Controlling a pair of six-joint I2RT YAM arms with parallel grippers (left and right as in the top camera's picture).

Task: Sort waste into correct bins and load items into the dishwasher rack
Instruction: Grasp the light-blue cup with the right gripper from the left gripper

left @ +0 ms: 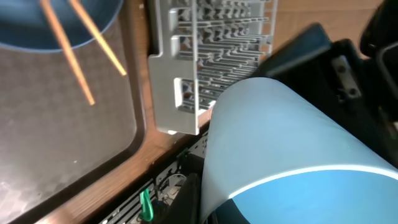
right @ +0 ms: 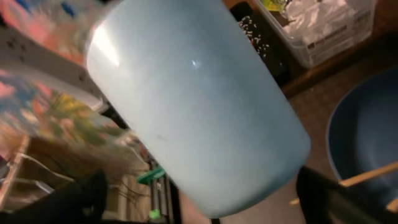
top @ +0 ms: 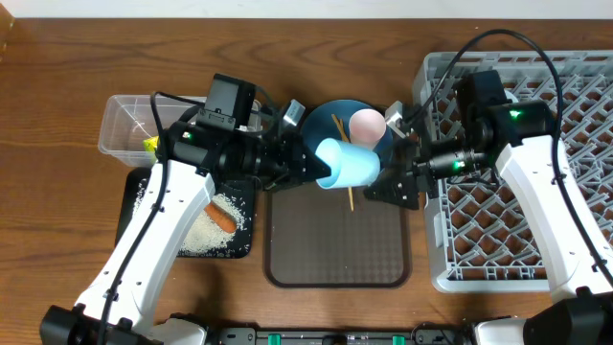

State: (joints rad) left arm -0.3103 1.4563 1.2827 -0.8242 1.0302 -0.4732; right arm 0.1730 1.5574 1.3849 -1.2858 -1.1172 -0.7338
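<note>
Here, the light blue plastic cup (top: 347,163) is held sideways over the far edge of the dark brown serving tray (top: 337,254).
The left gripper (top: 308,168) is clamped on one end. The right gripper (top: 391,180) is spread wide around the other. Just behind are the round blue plate (top: 329,119), the pale pink cup (top: 367,124) and the thin wooden chopsticks (top: 339,127).

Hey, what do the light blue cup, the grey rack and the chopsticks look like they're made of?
The light blue cup: smooth, slightly glossy with a soft highlight, likely plastic or glazed ceramic; the look leaves it open. The grey rack: matte moulded plastic, judging by its lattice grid. The chopsticks: pale tan, unvarnished-looking sticks, probably wood or bamboo.
</note>
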